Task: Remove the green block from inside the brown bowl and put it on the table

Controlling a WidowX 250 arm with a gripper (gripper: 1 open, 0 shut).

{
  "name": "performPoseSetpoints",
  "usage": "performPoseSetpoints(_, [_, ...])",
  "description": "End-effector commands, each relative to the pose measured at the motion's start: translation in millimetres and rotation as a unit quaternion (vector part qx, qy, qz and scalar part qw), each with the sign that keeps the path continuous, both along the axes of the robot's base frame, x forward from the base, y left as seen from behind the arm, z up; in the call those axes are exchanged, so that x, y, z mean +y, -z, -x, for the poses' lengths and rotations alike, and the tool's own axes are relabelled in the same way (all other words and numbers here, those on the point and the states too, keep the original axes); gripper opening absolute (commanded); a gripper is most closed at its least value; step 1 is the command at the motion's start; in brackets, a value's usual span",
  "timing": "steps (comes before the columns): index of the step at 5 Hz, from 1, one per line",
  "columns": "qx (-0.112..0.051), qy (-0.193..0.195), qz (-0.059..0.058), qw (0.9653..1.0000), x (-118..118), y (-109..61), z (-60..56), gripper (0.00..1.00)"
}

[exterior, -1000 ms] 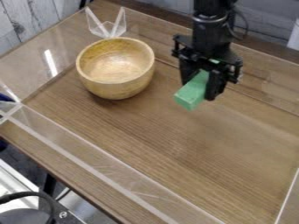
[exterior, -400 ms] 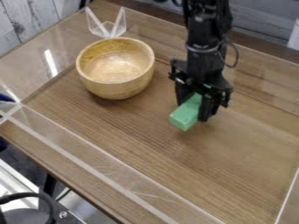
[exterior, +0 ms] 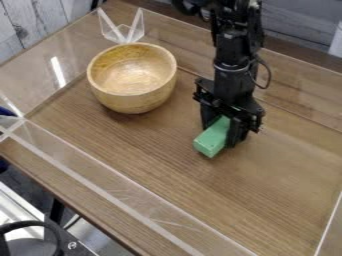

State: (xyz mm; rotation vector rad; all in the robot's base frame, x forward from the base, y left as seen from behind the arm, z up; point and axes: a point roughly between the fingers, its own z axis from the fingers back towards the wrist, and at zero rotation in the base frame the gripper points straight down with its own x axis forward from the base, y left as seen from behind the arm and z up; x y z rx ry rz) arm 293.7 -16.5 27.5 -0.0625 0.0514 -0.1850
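Green block is out of the brown bowl and held low over the counter, to the right of the bowl and a little nearer the camera than it, well apart from the bowl's rim. The hand points straight down and is clenched on the block's upper part, one dark finger on each side, with the lower end of the block sticking out below them. That lower end looks to be touching the wood or just shy of it; from this single view I cannot tell which.

Judging by this, the step in hand is the set-down: the lift out of the bowl is done and the placing is nearly done. The next move calls for the block's lower end to rest on the counter, then for the fingers to part and the hand to go straight up, so the block is not dragged or tipped. The block hangs somewhat tilted, so it may well topple onto its long side once let go; that would still leave it on the counter.

Counting from near to far, with the bowl as the mark: one clear plastic wall along the counter's near edge, in front of the bowl; one green block and one hand to the bowl's right; one brown bowl, its inside bare; one arm rising behind the hand; and folded clear plastic standing just behind the bowl.
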Motion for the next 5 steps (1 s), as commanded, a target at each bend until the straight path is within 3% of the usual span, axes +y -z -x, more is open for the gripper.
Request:
performPoseSetpoints(1, [-0.041, 0.004, 0.0, 0.9991, 0, -28.0, -11.0, 0.0])
performPoseSetpoints(2, [-0.041, 0.002, 0.002, 0.9992, 1, -31.2, -10.2, 1.0])
performPoseSetpoints(3, [-0.05, -0.002, 0.006, 0.9987, 4, -43.0, -9.0, 1.0])
performPoseSetpoints(4, [-0.093, -0.01, 0.008, 0.9956, 9, -80.2, -6.8, 1.0])
performPoseSetpoints(5, [-0.124, -0.023, 0.006, 0.992, 23, -117.5, -6.5, 1.0])
